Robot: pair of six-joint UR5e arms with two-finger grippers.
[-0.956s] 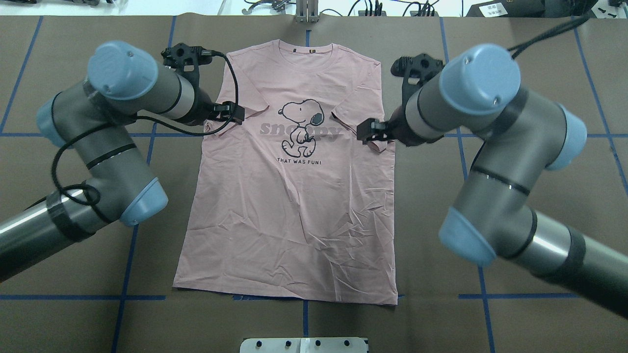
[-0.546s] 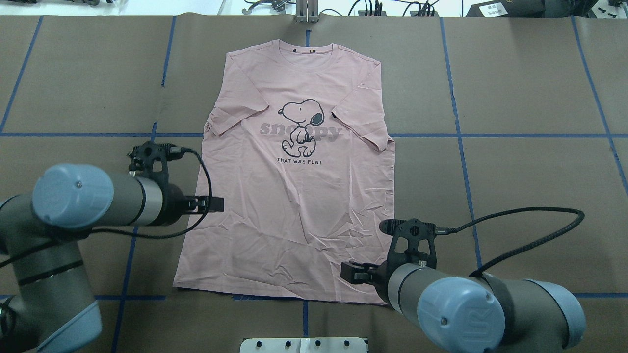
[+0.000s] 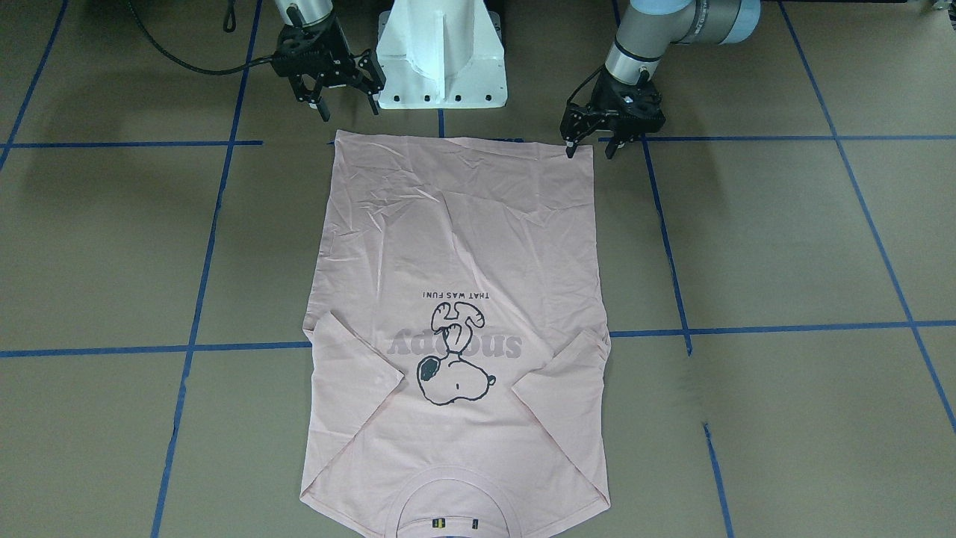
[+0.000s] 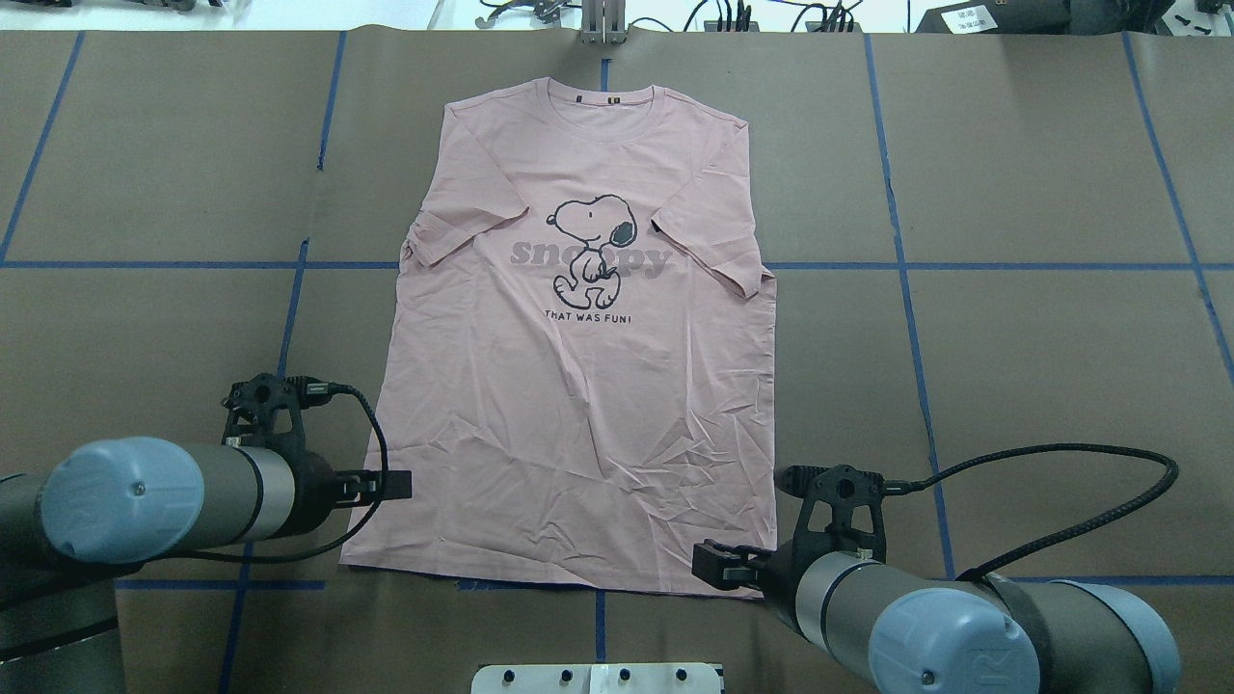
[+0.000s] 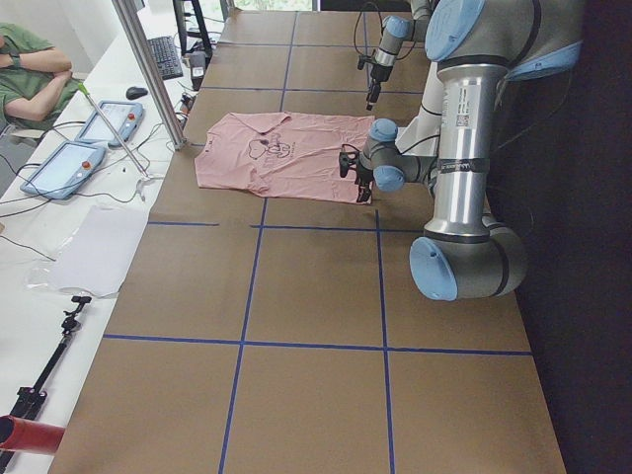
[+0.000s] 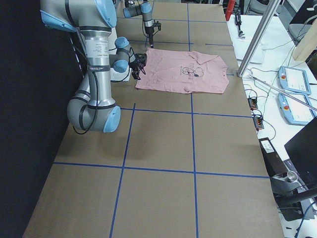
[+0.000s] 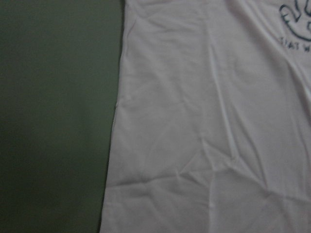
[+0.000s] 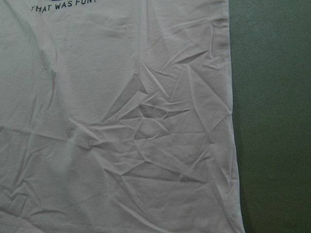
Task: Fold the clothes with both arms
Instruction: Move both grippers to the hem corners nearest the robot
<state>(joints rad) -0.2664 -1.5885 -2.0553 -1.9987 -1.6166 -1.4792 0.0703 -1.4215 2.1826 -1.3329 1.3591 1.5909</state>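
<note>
Presently hem grasp judged in hand: left gripper (image 3: 590, 152) and right gripper (image 3: 349, 106) held wide, empty, T-shirt (image 4: 578, 405) hem corners close beneath. Descent and pinching required next.

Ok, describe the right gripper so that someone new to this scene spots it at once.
On the brown table a pink T-shirt lies flat, hem toward the robot. The right gripper hangs open at the hem's corner on the overhead view's right; the left gripper, also open, sits farther up the opposite side edge.
</note>
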